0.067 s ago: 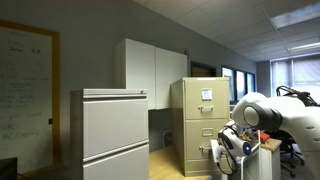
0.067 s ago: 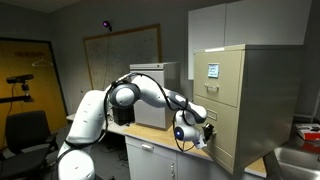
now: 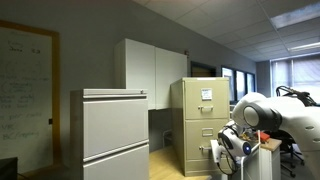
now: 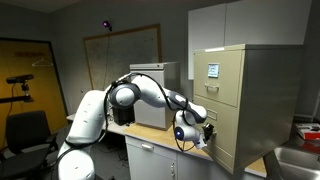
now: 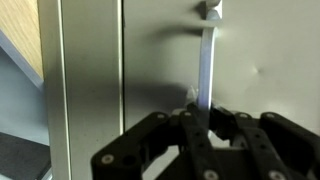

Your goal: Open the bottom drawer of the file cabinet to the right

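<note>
In an exterior view, the beige file cabinet point(image 3: 199, 125) stands far back in an office. White wall cupboards point(image 3: 150, 68) hang to its left, and a wider grey cabinet point(image 3: 114, 133) stands nearer on the left. The white arm point(image 3: 268, 113) reaches in from the right edge. Its gripper point(image 3: 222, 150) is low at the cabinet's front, level with the bottom drawer point(image 3: 200, 150). The arm hides part of that drawer's right side.

In an exterior view from another spot, the arm point(image 4: 135, 95) curves from the left foreground across to the file cabinet point(image 4: 250, 100) on the right. The gripper point(image 4: 200, 138) is right at the face of the bottom drawer point(image 4: 226, 140), below the drawer carrying a white label card point(image 4: 213, 70). The bottom drawer's front sits in line with the drawer above it. A whiteboard point(image 4: 122, 58) hangs on the far wall.

In the wrist view, the bottom drawer's beige front point(image 5: 265, 70) fills the middle and right of the picture. A slim metal handle point(image 5: 205, 60) runs down it from the top edge. The black gripper point(image 5: 196, 118) comes in from the bottom, its fingers point(image 5: 185, 130) drawn narrow around the handle's lower end. They clamp the metal.
</note>
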Action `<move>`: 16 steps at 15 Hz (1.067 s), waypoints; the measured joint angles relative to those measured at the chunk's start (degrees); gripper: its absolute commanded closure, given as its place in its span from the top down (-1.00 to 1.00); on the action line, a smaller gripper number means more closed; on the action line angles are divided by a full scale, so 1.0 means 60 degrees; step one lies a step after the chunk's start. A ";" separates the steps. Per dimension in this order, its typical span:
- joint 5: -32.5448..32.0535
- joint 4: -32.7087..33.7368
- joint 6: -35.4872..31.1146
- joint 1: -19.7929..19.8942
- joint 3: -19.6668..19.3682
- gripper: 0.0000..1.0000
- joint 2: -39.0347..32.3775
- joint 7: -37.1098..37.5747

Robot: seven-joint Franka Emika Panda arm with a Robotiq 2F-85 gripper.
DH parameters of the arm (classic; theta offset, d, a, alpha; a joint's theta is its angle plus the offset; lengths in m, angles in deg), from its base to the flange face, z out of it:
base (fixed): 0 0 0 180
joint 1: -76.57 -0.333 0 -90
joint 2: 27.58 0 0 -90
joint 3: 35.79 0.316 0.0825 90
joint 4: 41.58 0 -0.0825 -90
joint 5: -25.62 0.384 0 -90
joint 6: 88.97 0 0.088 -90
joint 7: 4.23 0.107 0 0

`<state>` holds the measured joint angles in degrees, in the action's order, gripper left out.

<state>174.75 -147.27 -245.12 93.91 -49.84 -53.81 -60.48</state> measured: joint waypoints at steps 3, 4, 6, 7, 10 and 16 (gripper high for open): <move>0.0000 0.0000 0.0014 0.0003 -0.0001 -0.90 -0.0004 -0.0001; 0.0000 0.0000 0.0014 0.0004 -0.0001 -0.91 -0.0004 -0.0001; 0.0000 0.0000 0.0015 0.0003 -0.0001 -0.92 -0.0004 -0.0001; 0.0000 0.0000 0.0015 0.0004 -0.0001 -0.91 -0.0004 -0.0001; 0.0000 0.0000 0.0018 0.0004 -0.0001 -0.91 -0.0005 -0.0001; -0.1413 -0.0374 0.0413 0.0301 0.0270 -0.88 0.0227 0.0881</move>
<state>166.27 -149.51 -242.64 95.72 -48.22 -52.45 -55.19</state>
